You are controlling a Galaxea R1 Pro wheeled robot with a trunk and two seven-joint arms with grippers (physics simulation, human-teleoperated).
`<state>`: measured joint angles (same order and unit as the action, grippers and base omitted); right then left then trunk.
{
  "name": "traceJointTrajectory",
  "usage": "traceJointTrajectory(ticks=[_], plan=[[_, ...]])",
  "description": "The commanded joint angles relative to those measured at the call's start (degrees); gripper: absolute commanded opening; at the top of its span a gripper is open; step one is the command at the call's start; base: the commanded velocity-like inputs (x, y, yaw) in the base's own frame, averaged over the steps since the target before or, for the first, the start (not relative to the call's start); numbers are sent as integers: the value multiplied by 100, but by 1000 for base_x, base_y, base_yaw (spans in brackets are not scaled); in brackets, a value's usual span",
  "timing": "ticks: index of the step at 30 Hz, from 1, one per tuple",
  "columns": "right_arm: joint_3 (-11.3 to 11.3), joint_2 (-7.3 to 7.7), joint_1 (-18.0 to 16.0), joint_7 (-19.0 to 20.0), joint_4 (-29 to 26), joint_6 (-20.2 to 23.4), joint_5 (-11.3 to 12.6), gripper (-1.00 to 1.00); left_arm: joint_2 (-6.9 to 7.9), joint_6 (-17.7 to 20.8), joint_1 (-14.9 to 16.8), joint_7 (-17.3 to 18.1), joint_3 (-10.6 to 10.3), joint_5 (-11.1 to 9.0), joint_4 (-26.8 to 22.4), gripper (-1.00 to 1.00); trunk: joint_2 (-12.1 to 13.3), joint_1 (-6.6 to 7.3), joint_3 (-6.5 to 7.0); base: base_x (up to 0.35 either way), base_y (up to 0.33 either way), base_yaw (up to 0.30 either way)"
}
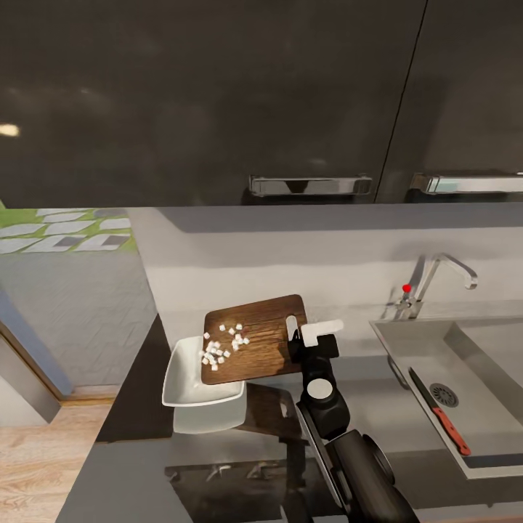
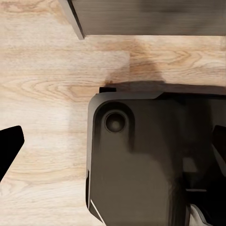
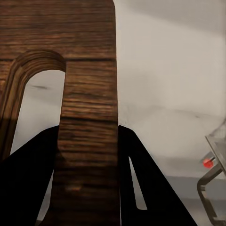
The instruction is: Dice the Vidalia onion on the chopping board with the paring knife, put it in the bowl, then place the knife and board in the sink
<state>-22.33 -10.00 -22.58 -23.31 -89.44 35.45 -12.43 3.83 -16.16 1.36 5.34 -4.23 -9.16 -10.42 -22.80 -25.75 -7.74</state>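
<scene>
Holding the chopping board (image 1: pixel 258 338) by its slot end, my right end effector (image 1: pixel 314 335) is clamped on it, board tilted over the bowl (image 1: pixel 190 378) on the tabletop (image 1: pixel 138 378). Diced onion (image 1: pixel 221 347) sits near the lower edge. Board looks stiff, smooth; the light dice should slide. Paring knife (image 1: pixel 439 410) lies in the sink (image 1: pixel 436 356). Left end effector (image 2: pixel 9 150): state unclear.

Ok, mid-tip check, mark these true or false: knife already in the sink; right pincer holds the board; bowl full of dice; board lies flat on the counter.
1. The paring knife lies in the sink. True.
2. The right pincer grips the chopping board by its slot end. True.
3. The bowl is full of diced onion. False: the dice sit on the board; the visible part of the bowl looks empty.
4. The board lies flat on the countertop. False: it is raised and tilted over the bowl.
</scene>
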Motion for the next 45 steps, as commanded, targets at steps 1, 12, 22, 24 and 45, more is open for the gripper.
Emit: traceJointTrajectory(ticks=[1, 12, 22, 24, 45], plan=[[-8, 0, -8, -16, -3, 41, -30, -100, 4, -19, 5, 17, -43, -59, 5, 100, -12, -3, -12, 65, 0, 0], [-8, 0, -6, -16, -3, 41, -31, -100, 4, -19, 5, 19, -43, -59, 5, 100, -12, -3, -12, 162, 0, 0], [-13, 0, -8, -16, -2, 41, -31, -100, 4, -19, 5, 18, -44, -59, 5, 100, -12, -3, -12, -11, 16, 0], [-16, 0, -8, -19, -3, 41, -31, -100, 4, -19, 5, 17, -44, -59, 5, 100, -12, -3, -12, -71, 112, 0], [-192, 0, -6, -260, 14, 39, -31, -100, 4, -19, 5, 19, -43, -59, 5, 100, -12, -3, -12, -3, 7, 0]])
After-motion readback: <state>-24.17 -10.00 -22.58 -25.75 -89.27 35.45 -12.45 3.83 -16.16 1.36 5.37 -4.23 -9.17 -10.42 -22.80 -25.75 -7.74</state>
